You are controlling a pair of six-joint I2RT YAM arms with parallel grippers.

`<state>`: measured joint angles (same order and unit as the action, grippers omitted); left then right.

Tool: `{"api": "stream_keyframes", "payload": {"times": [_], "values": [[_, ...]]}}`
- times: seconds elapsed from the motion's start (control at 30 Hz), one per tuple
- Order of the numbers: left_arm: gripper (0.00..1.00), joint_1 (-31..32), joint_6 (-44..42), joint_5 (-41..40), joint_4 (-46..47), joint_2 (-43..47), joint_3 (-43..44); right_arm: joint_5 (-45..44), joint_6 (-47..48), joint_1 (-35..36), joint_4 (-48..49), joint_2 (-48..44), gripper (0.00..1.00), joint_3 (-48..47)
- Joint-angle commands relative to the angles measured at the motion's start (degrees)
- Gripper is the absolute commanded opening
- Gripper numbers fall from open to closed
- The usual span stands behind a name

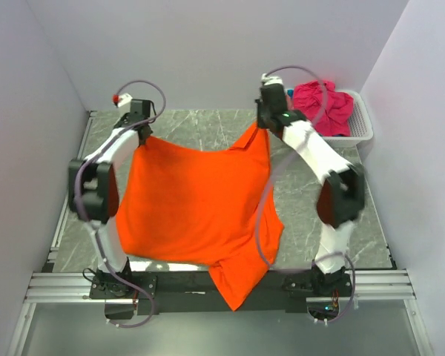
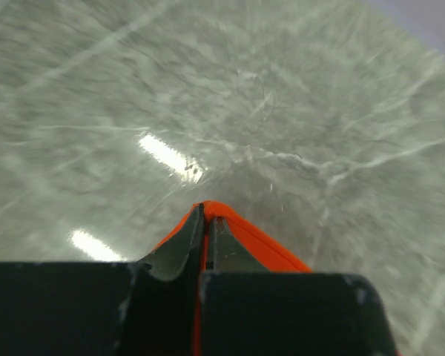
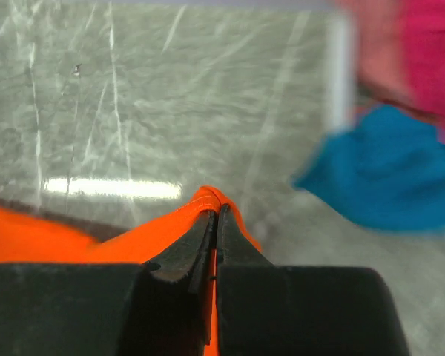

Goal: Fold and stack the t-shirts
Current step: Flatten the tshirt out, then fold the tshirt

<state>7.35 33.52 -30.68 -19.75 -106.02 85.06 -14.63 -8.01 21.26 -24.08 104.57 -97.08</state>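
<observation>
A large orange t-shirt (image 1: 196,204) hangs stretched between both arms above the table, its lower part draping over the near edge. At the far left, my left gripper (image 1: 142,135) is shut on one corner of it; the orange hem (image 2: 237,226) wraps around the closed tips of the left gripper (image 2: 207,215). At the far right, my right gripper (image 1: 265,122) is shut on the other corner, with orange cloth (image 3: 133,230) pinched at the right gripper (image 3: 215,211). More t-shirts, magenta (image 1: 322,104) and teal (image 3: 389,174), lie in and beside the basket.
A white slatted basket (image 1: 361,122) stands at the back right corner, against the right wall. Grey marbled tabletop (image 1: 200,126) shows behind the shirt. Walls close in on the left, back and right. A metal rail (image 1: 208,285) runs along the near edge.
</observation>
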Motion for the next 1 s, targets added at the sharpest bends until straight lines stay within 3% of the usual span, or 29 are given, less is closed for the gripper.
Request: {"api": "stream_keyframes", "payload": {"times": [0.0, 0.13, 0.27, 0.43, 0.7, 0.97], "values": [[0.00, -1.64, -1.96, 3.17, 2.99, -11.87, 11.77, 4.43, -1.30, -1.04, -0.26, 13.22, 0.00, -14.86], [0.00, -3.40, -1.97, 3.25, -0.20, -21.68, 22.94, 5.05, -1.04, -1.13, -3.08, 24.96, 0.00, -27.88], [0.00, -4.37, -1.70, 4.92, 2.25, -22.92, 22.44, 4.70, -1.13, -1.66, -1.59, 28.14, 0.00, -30.19], [0.00, -6.03, 0.23, 3.61, 0.94, -21.25, 20.86, 6.02, -0.43, -1.74, 0.25, 24.81, 0.00, -25.01], [0.00, -7.09, -0.21, 9.40, 4.19, -14.40, 11.72, 7.08, -3.85, -1.74, -2.46, 16.37, 0.00, -14.64], [0.00, -7.09, -1.17, 8.79, 4.37, -6.58, 1.35, 8.83, -8.42, -1.57, -3.00, 1.71, 0.00, 3.28]]}}
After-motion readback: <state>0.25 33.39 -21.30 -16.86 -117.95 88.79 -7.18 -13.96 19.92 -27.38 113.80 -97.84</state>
